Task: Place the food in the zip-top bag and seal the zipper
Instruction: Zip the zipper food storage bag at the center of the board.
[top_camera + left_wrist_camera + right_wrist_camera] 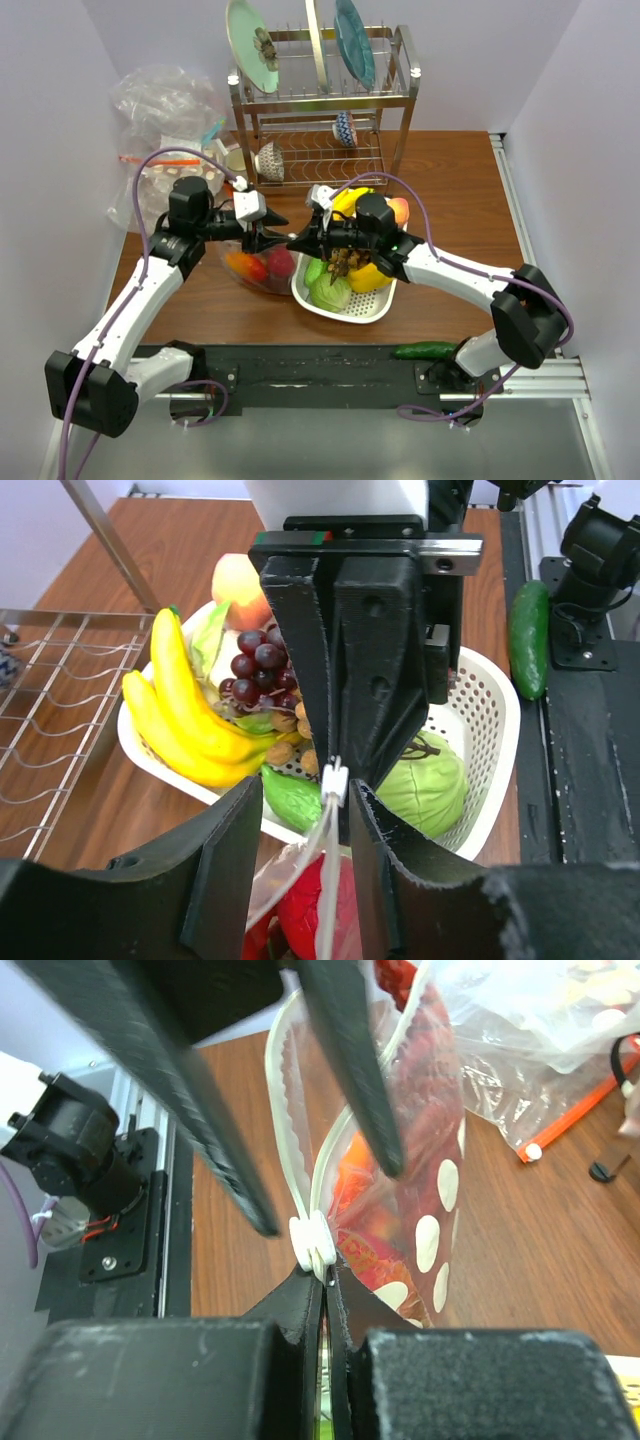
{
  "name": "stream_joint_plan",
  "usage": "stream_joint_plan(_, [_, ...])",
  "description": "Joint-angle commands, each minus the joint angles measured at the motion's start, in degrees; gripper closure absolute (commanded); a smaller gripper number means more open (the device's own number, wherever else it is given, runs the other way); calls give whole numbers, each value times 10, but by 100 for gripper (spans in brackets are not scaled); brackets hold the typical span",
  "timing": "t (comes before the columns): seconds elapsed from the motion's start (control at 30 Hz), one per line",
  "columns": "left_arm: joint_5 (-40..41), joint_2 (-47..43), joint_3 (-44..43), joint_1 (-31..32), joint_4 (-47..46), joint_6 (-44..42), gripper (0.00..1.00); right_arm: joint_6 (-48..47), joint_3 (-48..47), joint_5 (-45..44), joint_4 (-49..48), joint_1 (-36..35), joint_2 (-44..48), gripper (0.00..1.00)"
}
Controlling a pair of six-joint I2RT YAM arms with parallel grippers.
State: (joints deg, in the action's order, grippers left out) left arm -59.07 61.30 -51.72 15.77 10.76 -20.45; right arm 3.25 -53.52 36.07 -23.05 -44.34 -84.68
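Observation:
The zip-top bag (258, 268), clear with white dots (440, 1185), hangs upright between my grippers left of the white tray. Red and orange food (310, 910) sits inside it. A peach (400, 210) lies at the tray's far corner. My right gripper (325, 1290) is shut on the bag's top edge just behind the white slider (312, 1238). My left gripper (305, 810) is open, one finger on each side of the zipper (330, 880), its tips next to the slider. In the right wrist view the two zipper strips (285, 1110) part beyond the slider, so the mouth stands open.
The white perforated tray (375, 310) holds yellow bananas (180, 710), dark grapes (255, 660) and a pale green cabbage (430, 780). A metal dish rack (320, 120) stands behind. A bulky clear bag (160, 110) sits back left. A cucumber (425, 350) lies by the right arm's base.

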Motion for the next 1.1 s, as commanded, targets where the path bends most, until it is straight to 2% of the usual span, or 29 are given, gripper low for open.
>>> stream_joint_plan(0.0, [-34,12,-25,0,-11,8,55,-23,-28,15,14,-7,21,100])
stream_joint_plan(0.13, [-43,12,-22,0,-11,8,53,-25,-32,18,18,-8,22,100])
stream_joint_plan(0.27, [-48,15,-21,1,-10,6,64,-25,-33,20,20,-8,22,100])
stream_joint_plan(0.4, [-56,20,-21,1,-9,7,67,-24,-36,17,20,-8,24,100])
stream_joint_plan(0.43, [-59,22,-22,1,-9,6,70,-23,-36,17,22,-8,23,100])
stream_joint_plan(0.47, [-61,22,-22,1,-7,3,78,-24,-37,17,22,-8,24,100])
stream_joint_plan(0.53, [-62,24,-22,1,-5,1,88,-23,-37,16,22,-8,26,100])
stream_joint_plan(0.57, [-63,24,-22,1,-4,0,99,-22,-37,15,22,-8,27,100])
stream_joint_plan(0.73, [-54,16,-29,1,10,-13,100,-24,-35,6,28,-8,30,100])
stream_joint_plan(0.87, [-10,1,-24,1,10,-18,100,-20,-20,-17,21,-6,42,100])
stream_joint_plan(1.07, [44,-4,-24,1,22,-13,100,2,21,-86,-20,0,80,100])
